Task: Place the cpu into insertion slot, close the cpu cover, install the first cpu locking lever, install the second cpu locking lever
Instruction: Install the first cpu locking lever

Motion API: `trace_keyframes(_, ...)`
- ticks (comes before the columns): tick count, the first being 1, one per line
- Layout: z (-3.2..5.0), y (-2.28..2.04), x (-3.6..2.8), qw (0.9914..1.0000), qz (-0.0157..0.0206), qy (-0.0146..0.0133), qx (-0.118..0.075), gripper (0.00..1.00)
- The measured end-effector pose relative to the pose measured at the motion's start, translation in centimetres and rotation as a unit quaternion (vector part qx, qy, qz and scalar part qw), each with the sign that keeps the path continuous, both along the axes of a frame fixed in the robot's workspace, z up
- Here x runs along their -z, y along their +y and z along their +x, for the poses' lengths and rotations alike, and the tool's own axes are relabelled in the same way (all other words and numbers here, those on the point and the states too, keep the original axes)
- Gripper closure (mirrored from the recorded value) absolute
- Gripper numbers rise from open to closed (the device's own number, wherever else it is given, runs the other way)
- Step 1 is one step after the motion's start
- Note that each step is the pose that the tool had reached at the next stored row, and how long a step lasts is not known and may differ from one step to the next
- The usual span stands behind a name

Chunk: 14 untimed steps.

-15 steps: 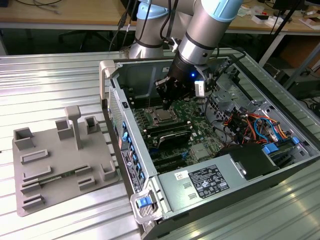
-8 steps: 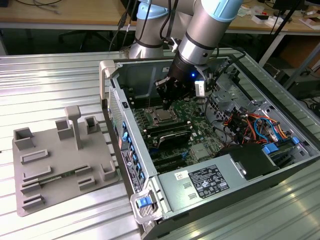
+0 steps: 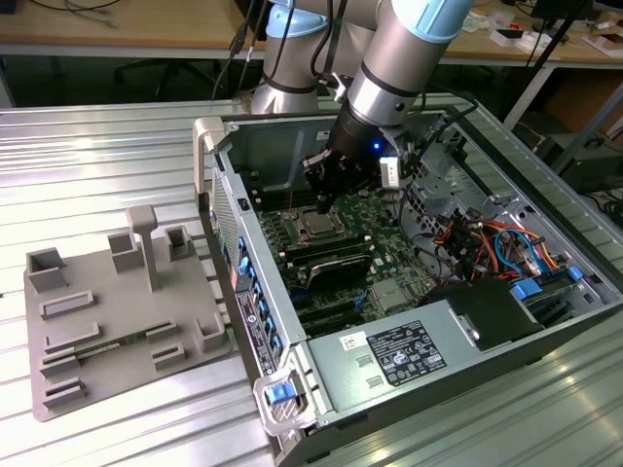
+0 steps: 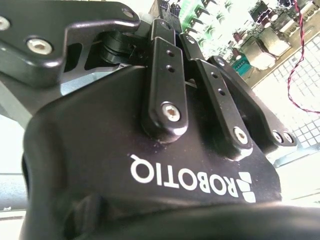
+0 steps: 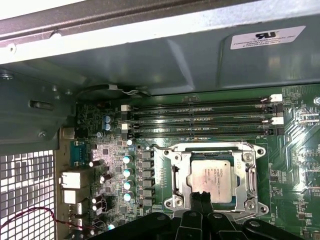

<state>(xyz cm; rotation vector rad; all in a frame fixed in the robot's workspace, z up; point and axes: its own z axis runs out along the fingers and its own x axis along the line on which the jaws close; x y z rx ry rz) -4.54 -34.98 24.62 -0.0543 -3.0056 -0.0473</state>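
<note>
- Inside the open grey sheet-steel tower case (image 3: 222,161), lying on its side on a ribbed metal table (image 3: 97,146): the black two-finger gripper (image 3: 324,202) hangs straight over the socket area of the green circuit board (image 5: 295,165).
- The cpu (image 5: 210,177), a flat square chip with a dull silver-grey metal lid, sits in the insertion slot (image 5: 220,151), a dark square socket.
- The cpu cover (image 5: 248,176), a stamped silver frame with a cut-out centre and bright screw heads at its corners, lies flat around the chip. Chip lid shows through the cut-out.
- In the first wrist view the fingertips (image 5: 197,199) are together, only a thin seam between them. They are right at the chip's near edge; contact with chip or frame can't be judged. Nothing visible between the pads.
- In the second wrist view, matte black link bars (image 4: 170,112) with shiny screws converge toward the board.
- Long black memory slots (image 5: 200,117) with white end latches run just beyond the socket. Small cylindrical capacitors (image 5: 127,172) stand in a row beside it.
- Perforated mesh panel (image 5: 25,190) at the case end, with a red-and-black twisted wire (image 5: 30,212) across it.
- Matte grey plastic fixture plate (image 3: 97,311) with upright posts and pockets rests on the table, well apart at the exterior view's left.
</note>
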Motion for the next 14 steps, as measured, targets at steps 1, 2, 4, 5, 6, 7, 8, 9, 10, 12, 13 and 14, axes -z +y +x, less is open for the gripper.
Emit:
trace_keyframes(1,0.0,0.0,0.0,1.0,0.0002,0.0,-0.001,0.89)
trace_keyframes(2,0.0,0.0,0.0,1.0,0.0003,0.0,-0.002,0.89)
trace_keyframes(4,0.0,0.0,0.0,0.99999,0.0005,0.0,-0.004,0.89)
trace_keyframes(5,0.0,0.0,0.0,0.99999,0.0006,0.0,-0.004,0.89)
trace_keyframes(6,0.0,0.0,0.0,0.99999,0.0007,0.0,-0.005,0.89)
trace_keyframes(7,0.0,0.0,0.0,0.99998,0.0008,0.0,-0.006,0.89)
trace_keyframes(8,0.0,0.0,0.0,0.99998,0.0009,0.0,-0.006,0.89)
trace_keyframes(9,0.0,0.0,0.0,0.99998,0.001,0.0,-0.007,0.89)
trace_keyframes(10,0.0,0.0,0.0,0.99997,0.001,0.0,-0.008,0.89)
trace_keyframes(12,0.0,0.0,0.0,0.99995,0.0013,0.0,-0.01,0.89)
trace_keyframes(13,0.0,0.0,0.0,0.99994,0.0014,0.0,-0.011,0.89)
trace_keyframes(14,0.0,0.0,0.0,0.99993,0.0015,0.0,-0.011,0.89)
